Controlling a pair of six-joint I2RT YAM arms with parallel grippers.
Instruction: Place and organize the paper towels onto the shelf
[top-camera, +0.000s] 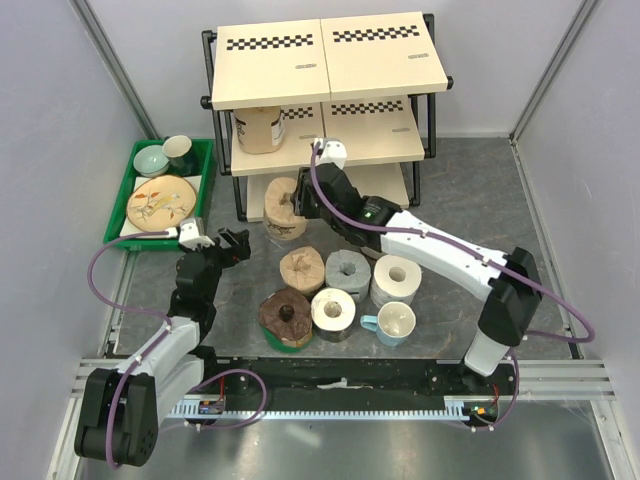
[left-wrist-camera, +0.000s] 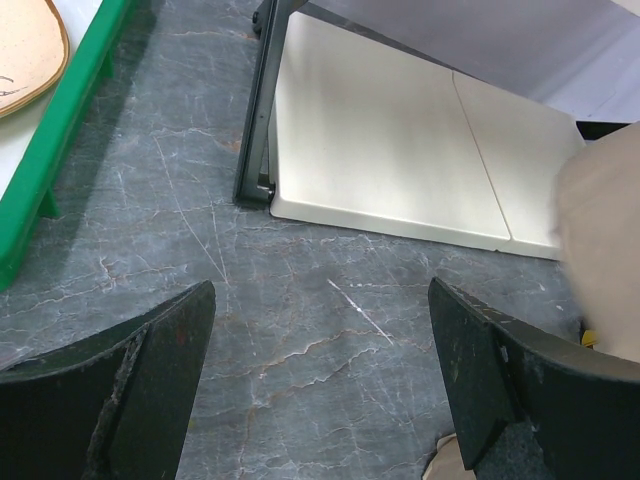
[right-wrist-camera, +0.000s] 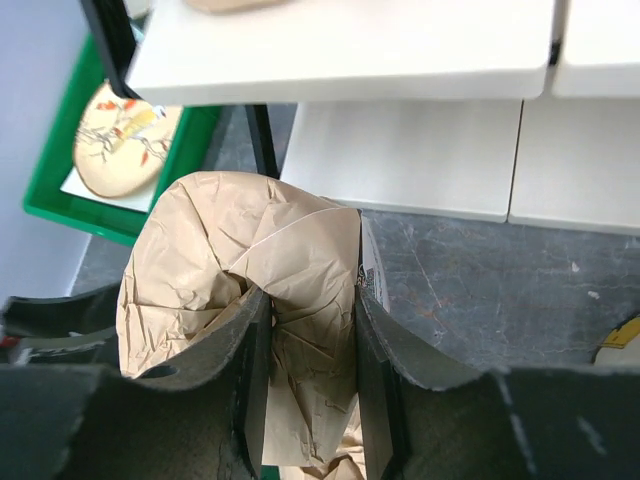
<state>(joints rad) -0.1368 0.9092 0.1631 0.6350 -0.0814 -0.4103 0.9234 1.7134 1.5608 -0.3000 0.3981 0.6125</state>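
Though bolted at the near right corner, stretches the right arm far to the left across the bench (top-camera: 480, 190): elbow raised high above the base, white forearm slanting away toward the shelf (top-camera: 330, 70), wrist bent so the right fingers (top-camera: 298, 205) point left. Clenched there on a tan roll (top-camera: 280, 210) of crumpled paper (in the wrist view, one finger sunk in the hollow core, the other outside, the wall pinched between). Hangs just in front of the bottom tier, beside the left front post, lifted off the bench. Has the left arm folded low at the near left, forearm angled up and away, left fingers (top-camera: 235, 243) spread wide over bare bench, near the corner of a green tray (top-camera: 207, 180). Elsewhere: a cream roll (top-camera: 262, 128) upright on the middle tier's left end, and on the bench between the arms a second tan roll (top-camera: 302, 268), a grey roll (top-camera: 348, 273), a white roll (top-camera: 397, 280), then nearer a dark brown roll (top-camera: 286, 315) and a pale roll (top-camera: 333, 310), just beside a light blue mug (top-camera: 395, 322). For writing, black lettering on the held roll and the middle-tier roll, and small dark marks below the checkered strips (top-camera: 270, 42) on the top boards, too small to read.
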